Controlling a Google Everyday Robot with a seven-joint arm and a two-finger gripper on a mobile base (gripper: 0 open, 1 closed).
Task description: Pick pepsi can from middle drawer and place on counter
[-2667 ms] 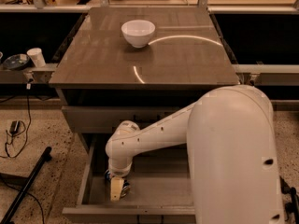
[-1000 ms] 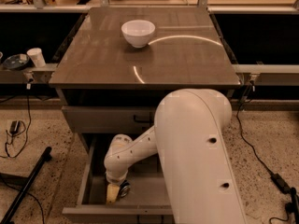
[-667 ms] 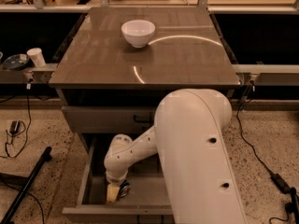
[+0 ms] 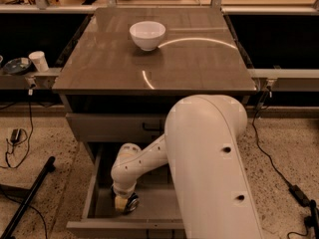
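Observation:
The middle drawer (image 4: 158, 206) is pulled open below the counter (image 4: 199, 68). My white arm reaches down into it, and my gripper (image 4: 123, 203) sits low at the drawer's left front, close to the floor of the drawer. A small dark shape with a silvery end, the pepsi can (image 4: 132, 203), lies right against the gripper's right side. I cannot tell whether the gripper holds it. My large arm link hides the right half of the drawer.
A white bowl (image 4: 147, 35) stands at the back of the counter. The upper drawer panel (image 4: 99, 128) with a black handle is closed. A paper cup (image 4: 38, 61) sits on a ledge at left. A black stand leg (image 4: 30, 198) and cables (image 4: 279, 168) lie on the floor.
Since the oldest frame my big arm link has swung left and nearer the camera, and the gripper has sunk slightly in the drawer. Over the last second the gripper has begun to close.

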